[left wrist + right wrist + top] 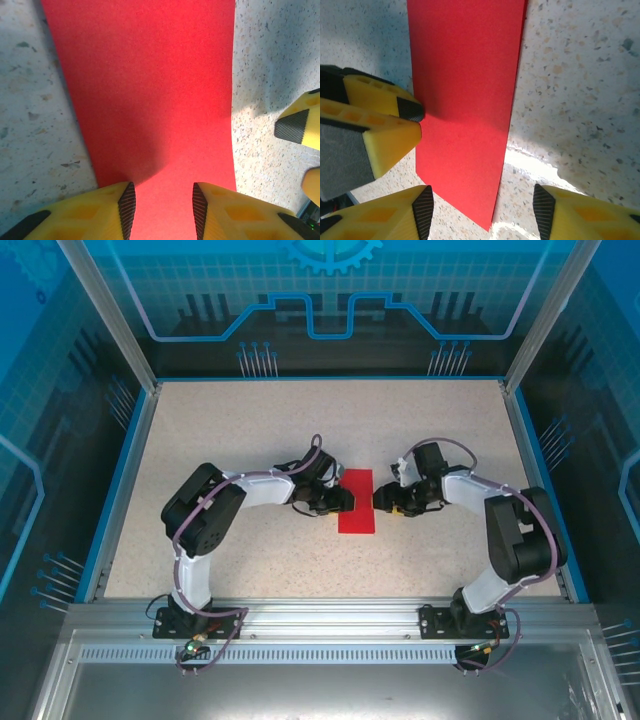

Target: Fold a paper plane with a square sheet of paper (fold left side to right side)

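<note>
Top view: the paper (pixel 357 515) lies on the table (pixel 250 430) as a narrow upright strip, taller than wide, which suggests the left-to-right half fold is already made and the step in hand is setting or squaring that fold. The left gripper (pixel 345 502) meets the strip's one long edge and the right gripper (pixel 380 502) faces it at the other, so the paper sits directly between the two tips. Left wrist view: the fingers (pixel 127 207) stand parted and hold nothing; the paper runs from beneath the gap straight ahead and fills most of the field beyond the tips. A dark shadow lies along its left edge. Whether that edge is lifted off the table cannot be told. A fingertip (pixel 295 125) of the right gripper shows off to the right, just past the paper's far edge. Right wrist view: the jaws are wide apart and empty. The near corner of the paper reaches into the gap, closer to the left finger, and the rest extends ahead and to the left. The left gripper's tip rests at the paper's far long edge, touching or all but touching it. By this reading, the next move calls for pressing along the folded edge without sliding the thin sheet, one gripper pinning it while the other works. Then come the diagonal nose folds, which need a corner lifted cleanly.
</note>
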Robot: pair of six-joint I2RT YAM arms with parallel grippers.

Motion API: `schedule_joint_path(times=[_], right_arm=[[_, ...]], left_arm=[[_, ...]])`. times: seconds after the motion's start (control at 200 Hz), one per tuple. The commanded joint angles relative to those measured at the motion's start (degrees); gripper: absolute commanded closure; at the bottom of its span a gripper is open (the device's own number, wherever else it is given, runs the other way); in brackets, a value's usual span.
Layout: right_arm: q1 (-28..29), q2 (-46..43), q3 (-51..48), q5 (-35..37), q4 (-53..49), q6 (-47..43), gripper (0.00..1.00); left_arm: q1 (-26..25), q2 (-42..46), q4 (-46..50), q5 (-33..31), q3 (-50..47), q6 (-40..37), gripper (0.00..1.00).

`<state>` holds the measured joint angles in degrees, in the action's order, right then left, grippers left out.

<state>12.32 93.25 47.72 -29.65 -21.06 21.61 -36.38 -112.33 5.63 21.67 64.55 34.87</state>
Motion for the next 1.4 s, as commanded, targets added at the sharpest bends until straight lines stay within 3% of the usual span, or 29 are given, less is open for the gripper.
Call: schedule_joint_path(times=[0.0, 0.285, 1.03, 1.396], right_arm=[[0.1, 2.6, 2.1, -2.5, -2.1, 1.5, 0.45], [1.7, 3.9, 1.3, -2.2, -1.8, 4.1, 0.54], [7.4, 5.1, 0.9, 3.7, -4.4, 8.4, 0.55], [9.6, 4.7, 2.1, 2.5, -3.8, 10.5, 0.55]], left_arm=[[-0.9, -0.5, 2.9, -1.9, -2.4, 0.7, 0.60], [-1.0, -0.4, 2.3, -1.9, -2.7, 0.8, 0.61], [-1.0, -0.4, 0.9, -1.4, -3.2, 1.1, 0.60], [-1.1, -0.5, 0.4, -1.2, -3.3, 1.2, 0.61]])
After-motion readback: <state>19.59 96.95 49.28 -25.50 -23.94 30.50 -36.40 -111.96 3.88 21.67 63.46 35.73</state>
